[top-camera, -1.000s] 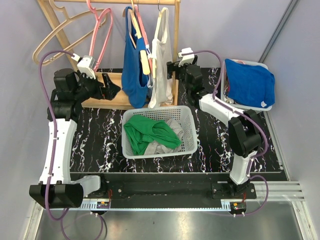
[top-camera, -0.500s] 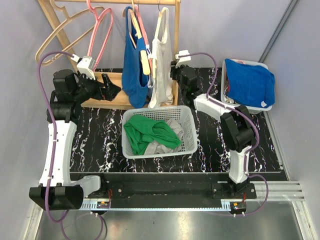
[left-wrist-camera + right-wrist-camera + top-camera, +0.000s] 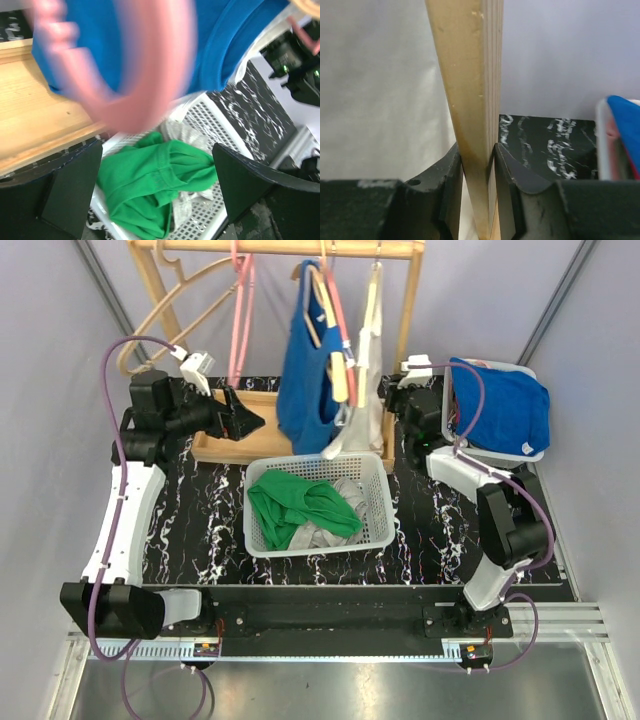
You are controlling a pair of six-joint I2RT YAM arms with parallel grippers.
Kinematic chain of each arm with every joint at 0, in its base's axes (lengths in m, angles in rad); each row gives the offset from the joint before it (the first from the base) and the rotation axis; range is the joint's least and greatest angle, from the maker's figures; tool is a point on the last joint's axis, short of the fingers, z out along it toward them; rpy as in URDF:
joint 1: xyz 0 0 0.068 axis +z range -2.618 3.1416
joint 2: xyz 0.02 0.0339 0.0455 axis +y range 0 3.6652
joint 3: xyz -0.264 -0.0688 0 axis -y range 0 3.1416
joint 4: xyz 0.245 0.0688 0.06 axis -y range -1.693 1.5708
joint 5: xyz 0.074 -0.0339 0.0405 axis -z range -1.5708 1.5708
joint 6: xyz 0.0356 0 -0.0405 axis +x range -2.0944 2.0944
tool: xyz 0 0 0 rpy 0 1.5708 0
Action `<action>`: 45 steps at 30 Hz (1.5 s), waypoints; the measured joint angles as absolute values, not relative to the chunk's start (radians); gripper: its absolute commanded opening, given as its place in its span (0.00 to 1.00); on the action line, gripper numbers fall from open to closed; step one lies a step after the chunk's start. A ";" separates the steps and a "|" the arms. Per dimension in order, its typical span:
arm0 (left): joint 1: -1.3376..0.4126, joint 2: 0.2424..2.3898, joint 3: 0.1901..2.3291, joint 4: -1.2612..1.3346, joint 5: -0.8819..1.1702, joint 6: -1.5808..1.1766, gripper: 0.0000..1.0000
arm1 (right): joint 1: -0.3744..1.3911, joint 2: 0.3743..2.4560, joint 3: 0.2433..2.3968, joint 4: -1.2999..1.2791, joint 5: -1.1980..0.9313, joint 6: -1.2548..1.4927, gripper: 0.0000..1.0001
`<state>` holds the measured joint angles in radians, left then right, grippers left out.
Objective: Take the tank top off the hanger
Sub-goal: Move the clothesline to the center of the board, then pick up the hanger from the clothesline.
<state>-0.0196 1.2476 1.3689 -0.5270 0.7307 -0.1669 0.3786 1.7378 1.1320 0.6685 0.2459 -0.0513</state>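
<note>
A blue tank top and a white tank top hang on hangers from the wooden rack's top bar. My right gripper is shut on the rack's right post, its fingers pressed on both sides of the wood. Beside that post the white tank top fills the left of the right wrist view. My left gripper is open over the rack's wooden base, with nothing between its fingers. In front of it hang the blue tank top and a blurred pink hanger.
A white basket with a green garment and grey cloth stands below the hanging tops. A white bin at the right holds blue cloth. Empty pink and wooden hangers hang at the rack's left.
My right gripper has shut on the rack's post and the whole rack has shifted right with its clothes. The left gripper has moved right too, staying open.
</note>
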 measured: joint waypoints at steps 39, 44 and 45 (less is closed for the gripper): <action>-0.317 1.244 1.621 -0.603 0.338 -0.084 0.51 | 0.621 1.302 1.663 0.119 0.217 -0.141 1.00; -0.510 1.254 1.518 -0.602 0.119 -0.019 0.34 | 0.651 1.420 1.811 -0.010 0.220 -0.166 1.00; -0.550 1.262 1.498 -0.603 0.077 0.005 0.28 | 0.662 1.441 1.833 -0.033 0.222 -0.173 1.00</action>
<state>-0.5495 1.2625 1.4979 -0.6025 0.0769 0.0051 0.6624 1.4410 1.8332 -0.0326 0.2218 -0.1734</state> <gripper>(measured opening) 0.409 0.994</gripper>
